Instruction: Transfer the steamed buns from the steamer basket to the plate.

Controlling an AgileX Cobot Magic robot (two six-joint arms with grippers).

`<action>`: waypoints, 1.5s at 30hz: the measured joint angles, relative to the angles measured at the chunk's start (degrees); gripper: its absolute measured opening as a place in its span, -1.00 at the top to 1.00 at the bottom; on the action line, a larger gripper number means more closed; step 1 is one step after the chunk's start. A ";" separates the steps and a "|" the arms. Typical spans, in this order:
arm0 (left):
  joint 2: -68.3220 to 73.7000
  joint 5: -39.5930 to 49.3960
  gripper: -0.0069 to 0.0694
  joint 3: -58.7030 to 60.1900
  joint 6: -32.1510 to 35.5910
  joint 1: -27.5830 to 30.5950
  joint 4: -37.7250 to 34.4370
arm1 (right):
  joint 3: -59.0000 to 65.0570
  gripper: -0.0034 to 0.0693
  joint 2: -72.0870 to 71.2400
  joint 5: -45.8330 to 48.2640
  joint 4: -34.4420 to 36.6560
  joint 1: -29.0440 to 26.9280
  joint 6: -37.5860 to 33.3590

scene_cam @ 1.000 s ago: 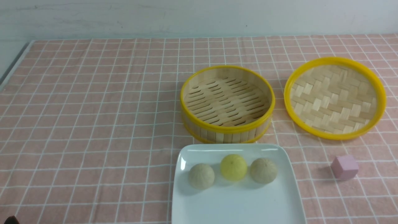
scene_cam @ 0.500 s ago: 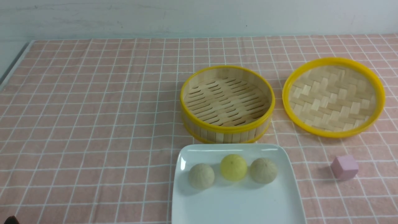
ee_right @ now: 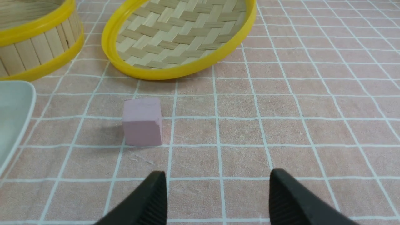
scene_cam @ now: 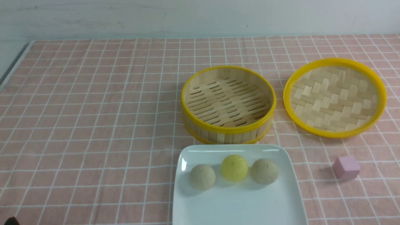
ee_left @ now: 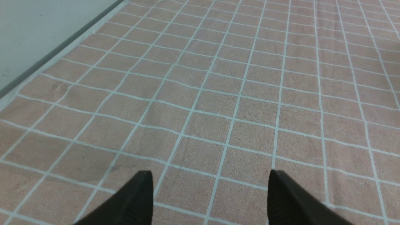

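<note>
Three steamed buns lie in a row on the white plate (scene_cam: 237, 206) at the table's near edge: a beige one (scene_cam: 202, 177), a yellow one (scene_cam: 235, 168) and another beige one (scene_cam: 264, 171). Just behind the plate stands the steamer basket (scene_cam: 228, 129), with nothing on its slotted floor. My left gripper (ee_left: 211, 176) hangs open over bare cloth, far from all of them. My right gripper (ee_right: 217, 176) is open too, low over the cloth near the pink cube (ee_right: 142, 122). The right wrist view also catches the plate's corner (ee_right: 12, 118) and the basket wall (ee_right: 34, 47).
The shallow woven lid (scene_cam: 335, 97) lies to the right of the basket, seen too as the lid (ee_right: 181, 31) in the right wrist view. A pink cube (scene_cam: 346, 167) sits right of the plate. The table's left edge (ee_left: 53, 53) runs along the checked cloth.
The woven lid has shifted or settled very slightly to the left. Buns, basket, plate and cube have not moved.
</note>
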 joint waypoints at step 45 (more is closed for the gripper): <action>0.00 0.06 -0.48 0.00 0.00 -7.66 0.00 | 0.00 -0.31 0.00 0.00 0.00 0.00 -0.05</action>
